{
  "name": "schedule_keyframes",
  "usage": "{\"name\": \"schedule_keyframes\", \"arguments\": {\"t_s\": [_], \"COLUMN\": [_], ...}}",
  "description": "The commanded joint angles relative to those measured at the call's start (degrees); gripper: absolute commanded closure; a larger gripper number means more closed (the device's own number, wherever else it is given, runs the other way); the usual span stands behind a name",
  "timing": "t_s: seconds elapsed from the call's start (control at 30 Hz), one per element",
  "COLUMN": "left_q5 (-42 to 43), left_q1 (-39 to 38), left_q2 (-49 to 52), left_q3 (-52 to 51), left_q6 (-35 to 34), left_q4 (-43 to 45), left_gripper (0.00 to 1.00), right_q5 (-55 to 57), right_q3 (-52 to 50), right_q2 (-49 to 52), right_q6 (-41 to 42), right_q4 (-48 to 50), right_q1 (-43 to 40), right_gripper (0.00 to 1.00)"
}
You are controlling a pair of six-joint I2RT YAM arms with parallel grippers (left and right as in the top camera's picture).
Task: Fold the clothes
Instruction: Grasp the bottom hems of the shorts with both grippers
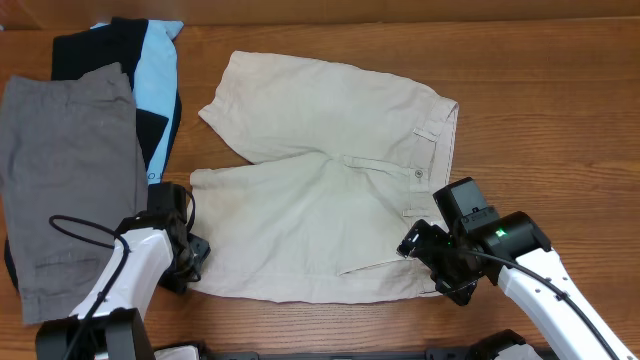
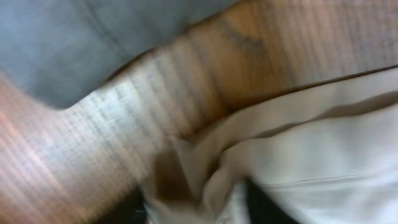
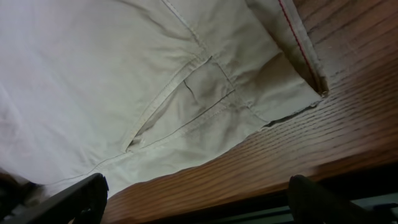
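Overhead, the beige shorts (image 1: 320, 200) are seen spread flat at the middle of the bench (image 1: 560, 100). In the blurred left wrist view, the left claw (image 2: 193, 208) is closing on their hem. In the right wrist view, the right claw (image 3: 199, 202) is spread wide over the waistband.

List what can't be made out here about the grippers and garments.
1. Left wrist view: motion blur; whether the left gripper pinches the pale beige cotton shorts is unclear.
2. Overhead: that gripper's own body hides its fingertips.
3. Overhead: the black and light-blue garment is largely covered by the grey shorts, so its shape is unclear.
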Motion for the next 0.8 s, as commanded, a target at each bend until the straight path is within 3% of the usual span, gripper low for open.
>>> {"name": "schedule_keyframes", "arguments": {"t_s": [0.0,0.23,0.4,0.77], "left_q5": [-0.15,0.48,0.52,0.5], "left_q1": [0.5,0.52,0.52,0.52], "left_q2": [3.21,3.72,3.72,3.72], "left_q3": [-0.96,-0.96,-0.96,-0.96], "left_q6": [0.66,0.68,-0.26,-0.42], "left_q4": [-0.55,-0.61,-0.55,0.31], "left_gripper": [0.96,0.96,0.96,0.96], "right_q5": [0.81,1.42,8.2,9.25], "right_q3": [-0.2,-0.24,-2.67,-16.33], "right_q2": [0.0,0.02,0.02,1.79], "right_q6": [0.37,7.08,18.75,21.44], "right_q4": [-0.52,-4.9,-5.35,12.83], "right_q1": [0.33,0.7,4.46,6.58], "right_gripper": [0.08,0.12,0.22,0.3]}}
